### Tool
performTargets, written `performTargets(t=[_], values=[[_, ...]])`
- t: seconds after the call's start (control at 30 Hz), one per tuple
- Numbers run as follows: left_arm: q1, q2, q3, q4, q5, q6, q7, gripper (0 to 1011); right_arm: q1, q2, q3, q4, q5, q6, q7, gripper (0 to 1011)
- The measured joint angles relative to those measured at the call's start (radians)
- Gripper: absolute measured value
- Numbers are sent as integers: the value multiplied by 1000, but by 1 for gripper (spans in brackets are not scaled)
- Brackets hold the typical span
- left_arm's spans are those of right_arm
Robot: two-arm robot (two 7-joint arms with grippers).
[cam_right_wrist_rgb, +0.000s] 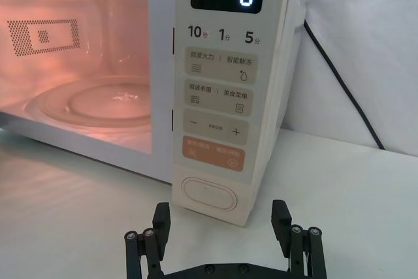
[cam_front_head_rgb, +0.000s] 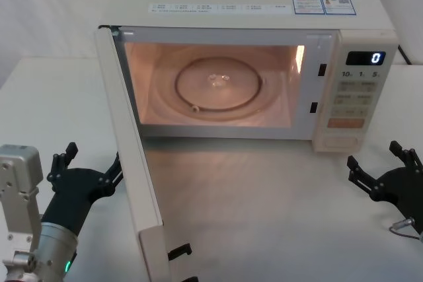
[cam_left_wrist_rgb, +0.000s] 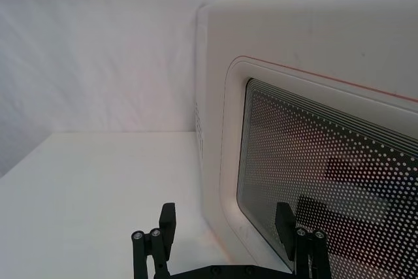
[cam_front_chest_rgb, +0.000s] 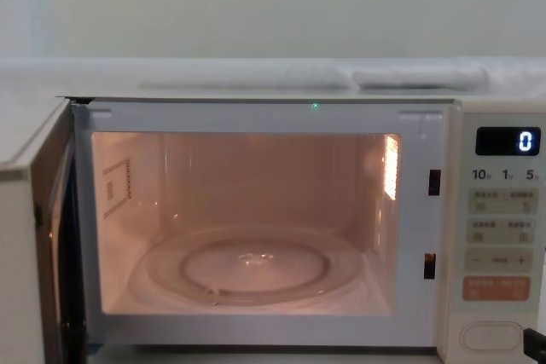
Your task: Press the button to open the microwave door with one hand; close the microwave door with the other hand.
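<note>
White table [cam_front_head_rgb: 277,196] under everything here — pale, smooth, matte, running out to both sides in the head view. Sitting directly on it, toward the back, the microwave [cam_front_head_rgb: 357,84] — cream body, base flat on the surface. Its lit cavity throws a faint warm glow onto the tabletop just in front. From the right wrist view the table carries on past the microwave's control-panel side, and a thin black cable [cam_right_wrist_rgb: 339,83] drops down behind that corner toward the surface. From the left wrist view, the table stretches on beside the microwave to a white backdrop [cam_left_wrist_rgb: 98,57].
</note>
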Motion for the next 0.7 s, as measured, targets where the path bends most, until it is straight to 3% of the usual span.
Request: performTargets(t=[0.7], values=[[0,0,0,0,0,0,0,1001,0,0,0,0,0,0,0,1002]])
